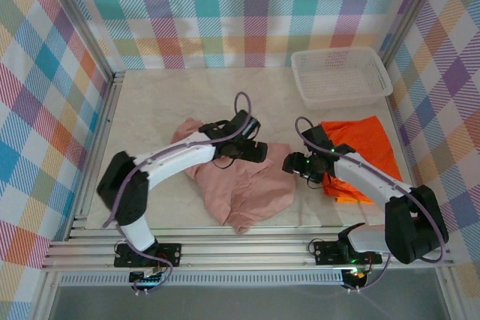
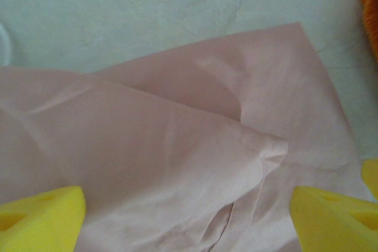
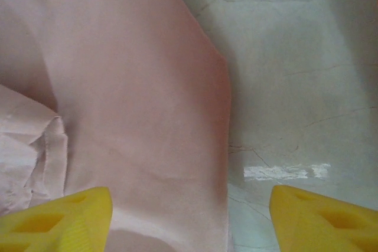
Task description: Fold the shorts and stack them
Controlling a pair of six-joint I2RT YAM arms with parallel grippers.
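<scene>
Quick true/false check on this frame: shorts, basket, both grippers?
1. The pink shorts lie rumpled on the table, not yet folded. True.
2. The orange shorts sit in the basket. False: they lie on the table, on the near side of the basket.
3. The left gripper is open above pink cloth. True.
4. The right gripper is shut on the orange shorts. False: it is open, over the pink shorts' edge and bare table.

No text, label or number is legible; blurred wrist views may hide some.
</scene>
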